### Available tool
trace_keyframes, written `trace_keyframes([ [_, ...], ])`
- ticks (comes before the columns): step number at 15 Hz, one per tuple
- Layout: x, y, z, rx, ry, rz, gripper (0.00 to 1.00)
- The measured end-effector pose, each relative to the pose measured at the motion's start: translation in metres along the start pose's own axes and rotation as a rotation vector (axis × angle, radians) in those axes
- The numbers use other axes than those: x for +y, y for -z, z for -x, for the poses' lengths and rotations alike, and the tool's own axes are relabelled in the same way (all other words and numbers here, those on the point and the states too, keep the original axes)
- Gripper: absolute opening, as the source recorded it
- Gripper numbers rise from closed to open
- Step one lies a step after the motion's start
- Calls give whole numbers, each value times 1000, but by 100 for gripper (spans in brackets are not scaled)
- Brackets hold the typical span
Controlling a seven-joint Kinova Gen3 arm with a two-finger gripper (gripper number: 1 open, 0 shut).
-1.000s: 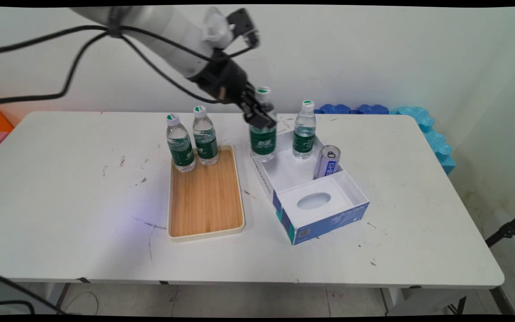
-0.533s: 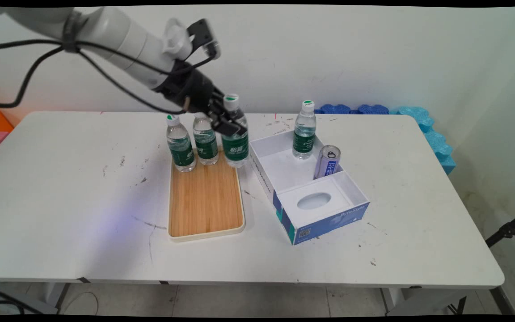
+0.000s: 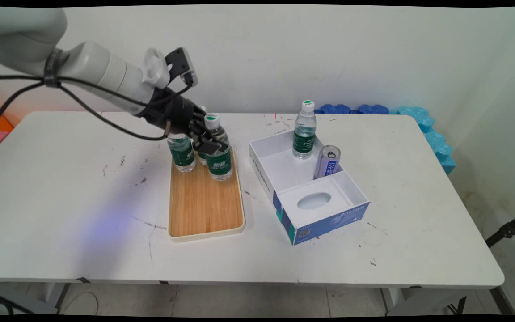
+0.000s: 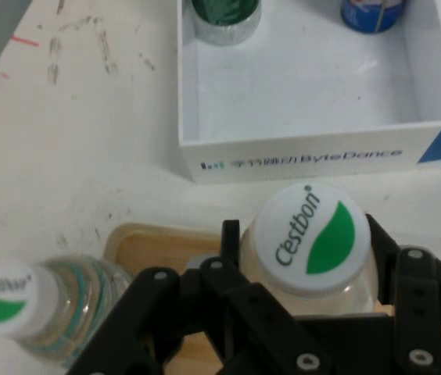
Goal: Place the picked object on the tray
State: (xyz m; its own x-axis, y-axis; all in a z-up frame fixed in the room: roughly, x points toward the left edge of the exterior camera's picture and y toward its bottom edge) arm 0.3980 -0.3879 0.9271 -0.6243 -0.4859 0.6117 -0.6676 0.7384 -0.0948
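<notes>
My gripper (image 3: 209,142) is shut on a clear water bottle with a green label (image 3: 220,162), gripped just under its white and green cap (image 4: 312,234). The bottle stands upright over the far right part of the wooden tray (image 3: 206,205); I cannot tell whether its base touches the wood. Two like bottles stand at the tray's far end: one (image 3: 181,154) to the left, the other mostly hidden behind my gripper. In the hand view the bottle on the left (image 4: 17,301) shows beside my linkage.
Right of the tray lies a white box with blue sides (image 3: 264,179) holding a water bottle (image 3: 304,134), a leaning blue can (image 3: 327,162) and an insert with an oval hole (image 3: 314,201). Blue foam mats (image 3: 418,118) lie at the table's back right.
My gripper has carried the bottle from the white box's far left corner leftward and down to the tray's far right part. The other bottles and the can have not moved.
</notes>
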Motion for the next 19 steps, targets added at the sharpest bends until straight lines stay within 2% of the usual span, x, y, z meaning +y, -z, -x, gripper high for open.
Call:
trace_keyframes([
  [6, 3, -12, 28, 4, 22, -13, 0],
  [15, 8, -21, 49, 7, 49, -20, 0],
  [16, 8, -22, 51, 8, 50, -20, 100],
  [19, 8, -22, 55, 8, 51, -19, 100],
])
